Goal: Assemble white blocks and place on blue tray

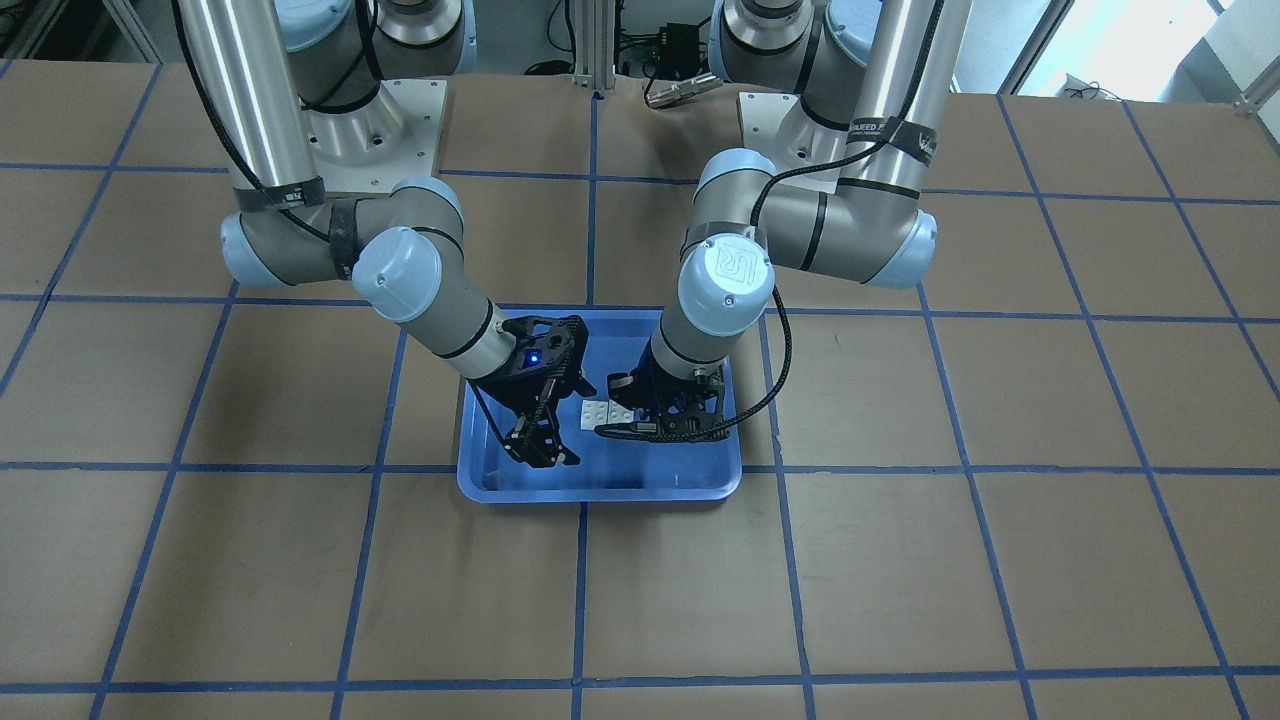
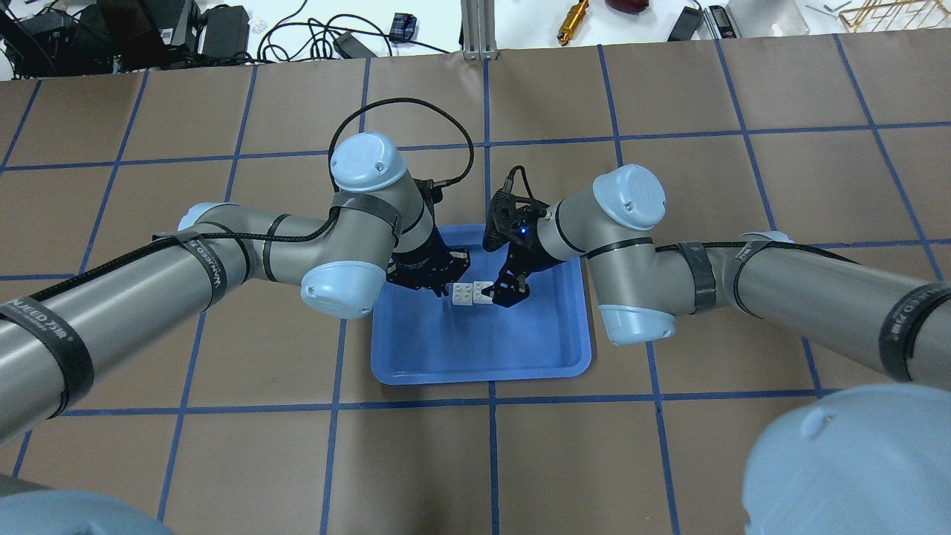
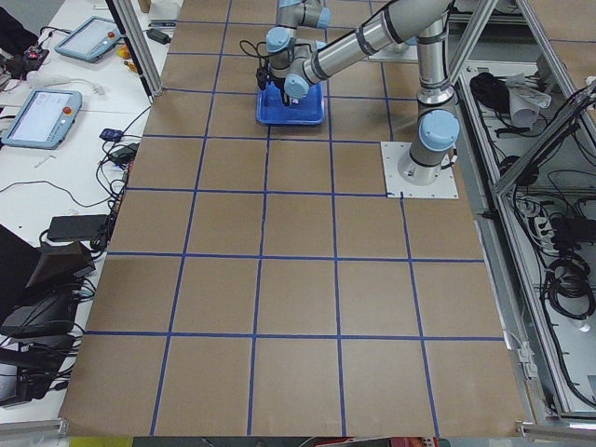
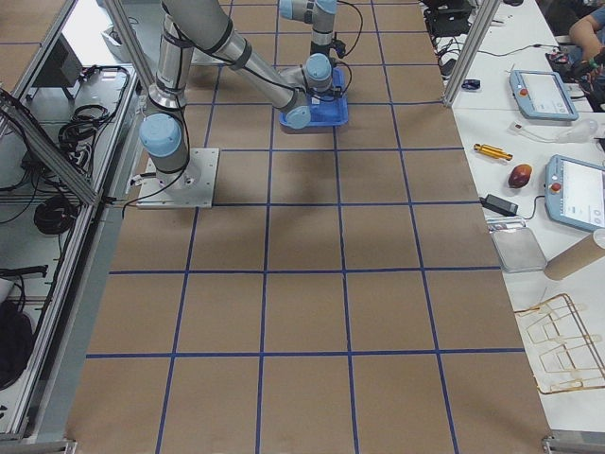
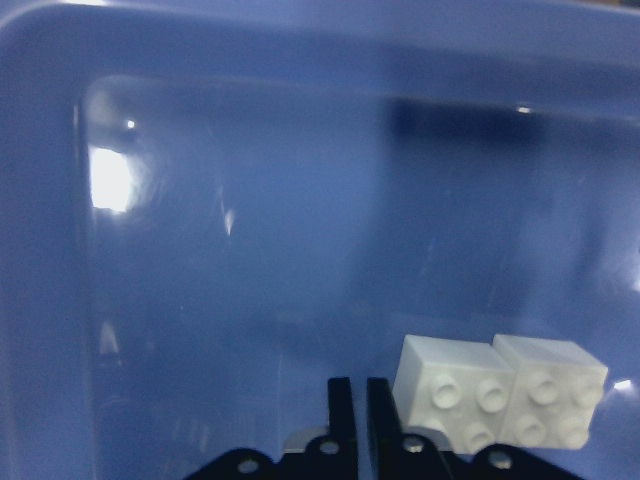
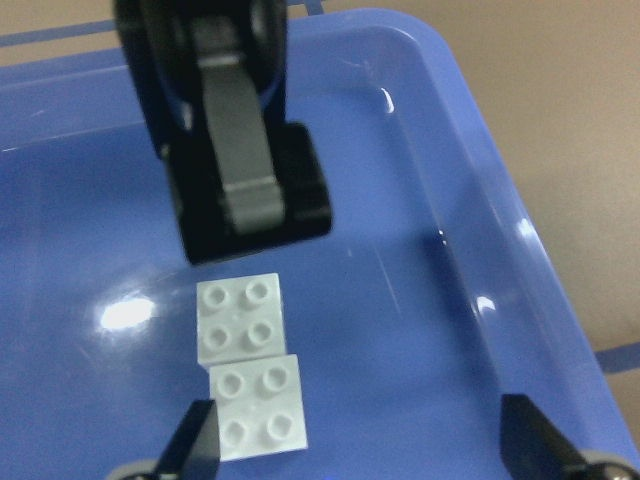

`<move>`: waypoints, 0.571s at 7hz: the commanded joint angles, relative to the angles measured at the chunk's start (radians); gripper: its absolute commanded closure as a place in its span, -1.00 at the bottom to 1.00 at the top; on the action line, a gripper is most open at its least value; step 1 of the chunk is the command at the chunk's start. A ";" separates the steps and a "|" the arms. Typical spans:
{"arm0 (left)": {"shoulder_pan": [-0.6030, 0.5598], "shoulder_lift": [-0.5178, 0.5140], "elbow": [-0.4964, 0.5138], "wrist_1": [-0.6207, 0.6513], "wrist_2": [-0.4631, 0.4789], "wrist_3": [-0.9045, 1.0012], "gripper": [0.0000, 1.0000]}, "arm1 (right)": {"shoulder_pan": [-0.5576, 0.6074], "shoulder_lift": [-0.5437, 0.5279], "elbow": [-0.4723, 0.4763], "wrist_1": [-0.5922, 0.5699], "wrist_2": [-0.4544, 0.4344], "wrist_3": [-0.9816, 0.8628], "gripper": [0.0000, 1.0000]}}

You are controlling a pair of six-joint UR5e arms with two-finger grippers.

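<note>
Right gripper [image 6: 355,420]: our jaws stand wide apart and hold nothing; a finger shows at each bottom corner of the wrist view.
White blocks [image 6: 250,365]: they lie studs up on the tray floor, side by side and touching, slightly skewed. They sit just beside our 9 o'clock finger, well off the middle of the gap. We judge them not stacked one on the other.
Left gripper [image 5: 358,392]: it sits at 12 o'clock of the blocks, just beyond the farther one. Its fingers are drawn nearly together with nothing between them, and in its own view the blocks lie off toward 3 o'clock. We cannot tell whether it touches the tray floor.
Blue tray [image 6: 420,290]: it lies under both grippers, and its rim curves round from 1 to 3 o'clock.
Table [image 1: 900,560]: brown with a blue grid, beyond the rim.
Step, as we read it: the blocks are in the tray, yet the joining looks undone.
Risk one: if we close here, the 9 o'clock finger meets the near block first and sweeps it sideways — the pair splits or skids over the glossy floor.
Risk two: the grippers are close, so a reach toward 12 o'clock could strike the left fingers.
Risk three: a descent by the left arm could clip the far block's edge and tip it.
</note>
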 commanded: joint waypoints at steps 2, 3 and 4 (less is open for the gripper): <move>0.034 0.034 0.010 -0.008 0.009 0.022 0.61 | -0.020 -0.083 -0.098 0.176 -0.049 0.176 -1.00; 0.064 0.069 0.011 -0.025 0.015 0.048 0.54 | -0.047 -0.132 -0.193 0.386 -0.093 0.278 -1.00; 0.107 0.106 0.020 -0.074 0.017 0.071 0.50 | -0.092 -0.157 -0.279 0.579 -0.107 0.305 -1.00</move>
